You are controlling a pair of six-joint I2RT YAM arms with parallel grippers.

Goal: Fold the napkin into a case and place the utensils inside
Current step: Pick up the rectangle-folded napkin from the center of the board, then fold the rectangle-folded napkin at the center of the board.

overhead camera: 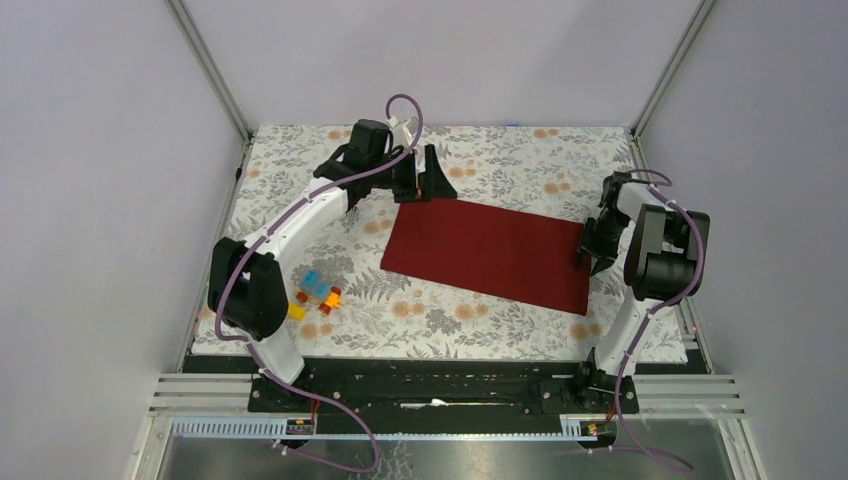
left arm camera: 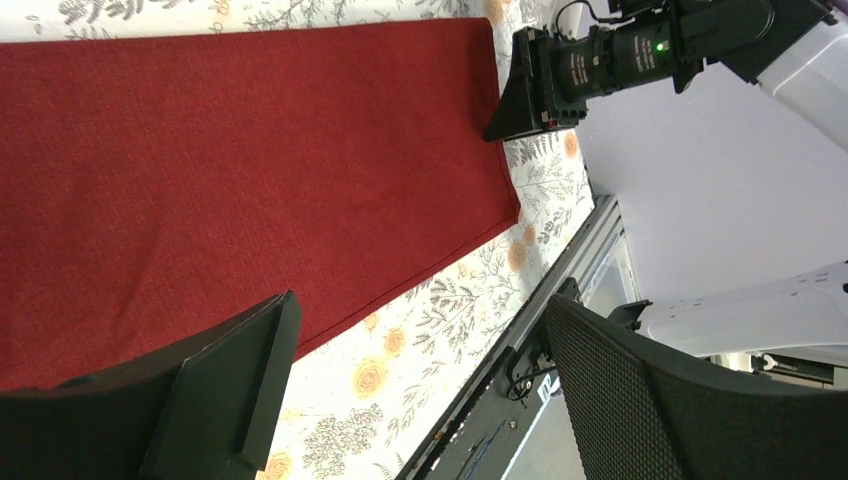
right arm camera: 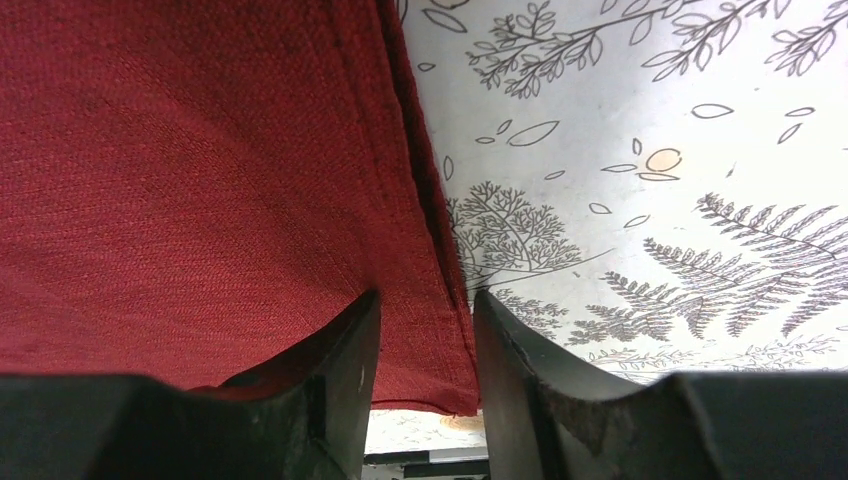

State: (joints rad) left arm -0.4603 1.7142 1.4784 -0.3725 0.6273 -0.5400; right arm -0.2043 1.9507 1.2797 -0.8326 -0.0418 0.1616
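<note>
The dark red napkin [overhead camera: 490, 255] lies flat on the floral tablecloth as a wide, doubled rectangle; its stacked edges show in the right wrist view [right arm camera: 200, 150]. My left gripper [overhead camera: 420, 185] hovers over its far left corner, and its jaws [left arm camera: 418, 310] are wide open with nothing in them. My right gripper [overhead camera: 590, 255] is down at the napkin's right edge. Its fingers [right arm camera: 425, 300] straddle a strip of that edge with a gap still between them. The same gripper shows in the left wrist view [left arm camera: 520, 90]. Only the tips of utensils show from under my left arm, and no case is in view.
Small colourful toy blocks [overhead camera: 318, 292] sit on the tablecloth [overhead camera: 480, 160] near the left arm. A black rail [overhead camera: 440, 385] runs along the near edge. Grey walls close in the left, back and right.
</note>
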